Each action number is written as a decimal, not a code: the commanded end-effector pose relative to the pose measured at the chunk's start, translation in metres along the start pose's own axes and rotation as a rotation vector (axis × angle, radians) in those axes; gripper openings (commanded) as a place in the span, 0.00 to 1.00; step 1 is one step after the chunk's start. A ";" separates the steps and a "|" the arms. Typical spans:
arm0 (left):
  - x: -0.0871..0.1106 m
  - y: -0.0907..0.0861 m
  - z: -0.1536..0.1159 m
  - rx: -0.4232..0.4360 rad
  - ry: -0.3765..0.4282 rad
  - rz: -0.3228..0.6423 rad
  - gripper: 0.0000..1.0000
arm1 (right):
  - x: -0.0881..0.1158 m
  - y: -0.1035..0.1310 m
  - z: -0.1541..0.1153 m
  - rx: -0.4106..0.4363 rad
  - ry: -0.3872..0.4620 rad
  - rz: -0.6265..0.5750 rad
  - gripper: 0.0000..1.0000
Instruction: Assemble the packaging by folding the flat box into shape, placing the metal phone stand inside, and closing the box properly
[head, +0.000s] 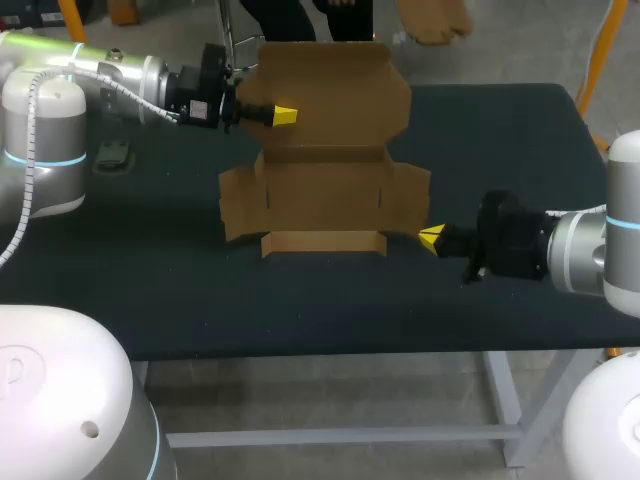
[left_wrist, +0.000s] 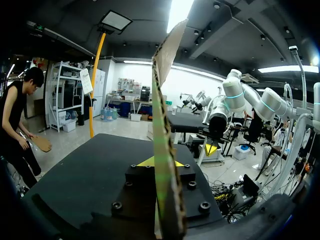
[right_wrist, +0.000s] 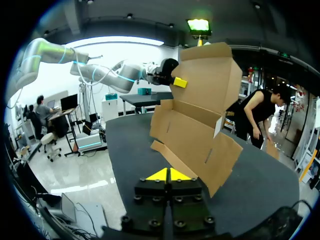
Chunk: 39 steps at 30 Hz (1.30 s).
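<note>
The brown cardboard box (head: 325, 200) is held up half-folded over the middle of the black table. Its big lid panel (head: 330, 90) stands upright at the back, and its side flaps and front flap (head: 322, 243) lie low. My left gripper (head: 283, 116) is shut on the lid panel's left edge. In the left wrist view the cardboard (left_wrist: 162, 150) runs edge-on between its yellow tips (left_wrist: 161, 162). My right gripper (head: 432, 238) is shut and holds nothing, just off the box's front right corner. From the right wrist view its tips (right_wrist: 170, 175) point at the box (right_wrist: 195, 130). No phone stand is clearly visible.
The black table top (head: 500, 140) has bare room to the right of the box and in front of it. A small dark object (head: 110, 157) sits near the table's left edge, under my left arm.
</note>
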<state>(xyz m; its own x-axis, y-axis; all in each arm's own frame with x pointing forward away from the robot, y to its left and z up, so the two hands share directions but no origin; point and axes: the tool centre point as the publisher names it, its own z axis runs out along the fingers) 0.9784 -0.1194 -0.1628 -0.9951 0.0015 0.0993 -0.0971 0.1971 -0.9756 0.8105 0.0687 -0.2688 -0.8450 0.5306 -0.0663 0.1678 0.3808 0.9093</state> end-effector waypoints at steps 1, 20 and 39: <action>-0.007 0.003 0.000 -0.003 0.025 0.002 0.00 | 0.001 0.000 0.012 0.004 -0.008 -0.003 0.00; -0.010 0.016 -0.002 -0.023 -0.001 0.036 0.00 | -0.002 -0.002 0.020 0.018 -0.009 0.031 0.00; -0.010 0.016 -0.002 -0.023 -0.001 0.036 0.00 | 0.024 -0.007 0.100 -0.062 0.013 -0.091 0.00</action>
<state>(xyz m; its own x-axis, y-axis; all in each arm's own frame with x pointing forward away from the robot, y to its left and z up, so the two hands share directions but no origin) 0.9866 -0.1156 -0.1794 -0.9980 0.0055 0.0629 -0.0602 0.2171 -0.9743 0.8202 0.1276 -0.2977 -0.8742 0.4658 -0.1371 0.0647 0.3916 0.9178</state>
